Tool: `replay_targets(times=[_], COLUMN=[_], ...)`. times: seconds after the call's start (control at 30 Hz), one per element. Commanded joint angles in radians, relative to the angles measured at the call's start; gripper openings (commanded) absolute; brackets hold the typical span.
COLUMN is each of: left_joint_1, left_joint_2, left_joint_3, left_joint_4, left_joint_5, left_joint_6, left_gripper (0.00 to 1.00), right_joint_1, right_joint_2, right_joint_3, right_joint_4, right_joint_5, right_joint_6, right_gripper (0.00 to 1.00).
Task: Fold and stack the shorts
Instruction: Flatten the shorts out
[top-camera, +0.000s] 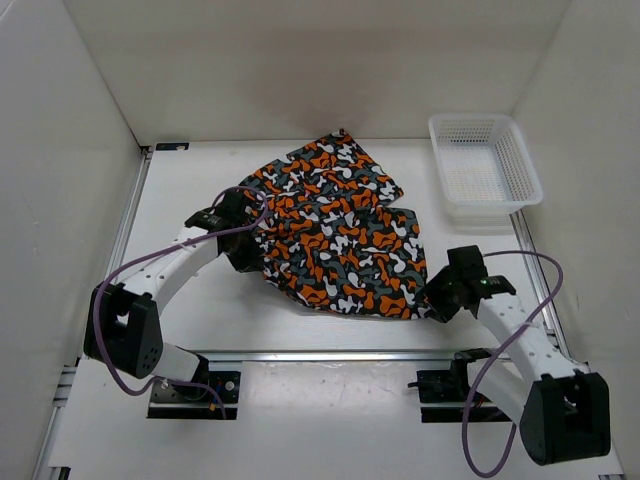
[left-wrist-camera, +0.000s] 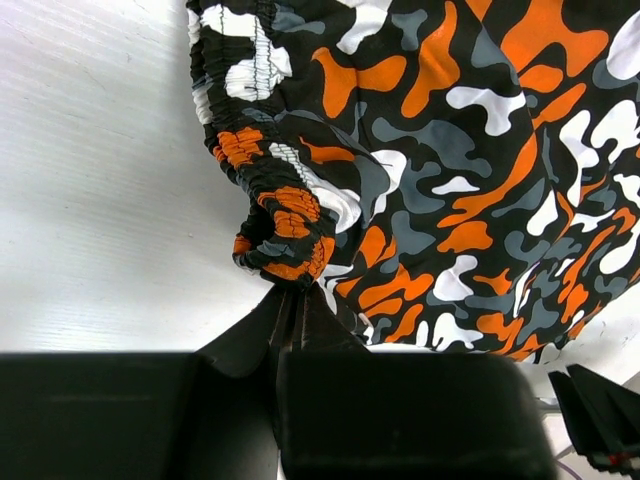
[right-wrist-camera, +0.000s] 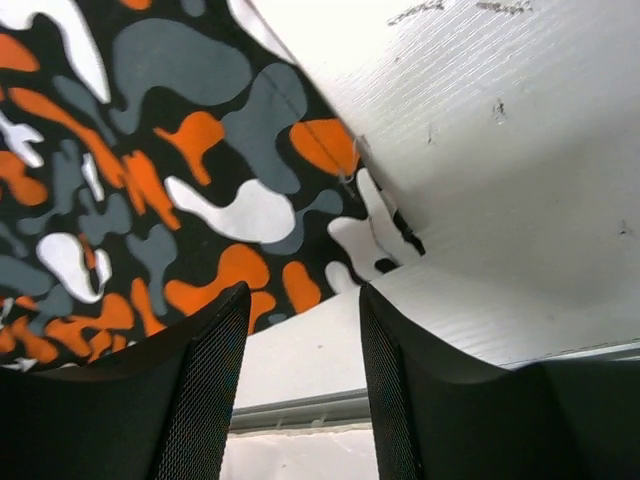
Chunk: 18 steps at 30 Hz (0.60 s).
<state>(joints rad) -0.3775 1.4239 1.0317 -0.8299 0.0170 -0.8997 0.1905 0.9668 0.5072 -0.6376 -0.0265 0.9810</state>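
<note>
The shorts (top-camera: 335, 230), camouflage orange, black, grey and white, lie half folded on the white table, one leg pointing to the far side. My left gripper (top-camera: 250, 236) is at their left edge. In the left wrist view it (left-wrist-camera: 290, 295) is shut on the bunched elastic waistband (left-wrist-camera: 285, 235), and the shorts (left-wrist-camera: 460, 150) spread to the right. My right gripper (top-camera: 436, 297) is at the shorts' near right corner. In the right wrist view it (right-wrist-camera: 302, 298) is open and empty, with the shorts' corner (right-wrist-camera: 385, 235) just beyond the fingertips and the shorts (right-wrist-camera: 150, 150) to the left.
A white plastic mesh basket (top-camera: 483, 168) stands at the far right of the table. White walls close in the left, back and right sides. An aluminium rail (top-camera: 330, 355) runs along the near edge by the arm bases.
</note>
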Motion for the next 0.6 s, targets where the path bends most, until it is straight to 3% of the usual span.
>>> replay_targets(times=[0.0,0.3,0.53,0.57], left_joint_1=[-0.006,-0.006,-0.006,-0.006], left_joint_2=[-0.011,-0.011,-0.020,-0.020], left_joint_3=[0.037,0.047,0.047,0.047], left_joint_4=[0.011,0.011,0.011,0.011], left_joint_5=[-0.023,-0.023,-0.023,-0.023], left_joint_6=[-0.007,-0.007,-0.007,-0.007], left_gripper=[0.10,0.10,0.10,0.10], right_joint_1=[-0.005,-0.005,-0.005,-0.005], right_joint_2=[-0.049,-0.050,-0.060,-0.060], right_joint_3=[-0.028,-0.151,-0.176,-0.176], right_joint_4=[-0.040,0.052,0.133,0.133], right_joint_5=[-0.035,-0.093,0.002,0.019], right_joint_6=[0.041,0.122,0.166,0.179], right_gripper=[0.53,0.52,0.49,0.44])
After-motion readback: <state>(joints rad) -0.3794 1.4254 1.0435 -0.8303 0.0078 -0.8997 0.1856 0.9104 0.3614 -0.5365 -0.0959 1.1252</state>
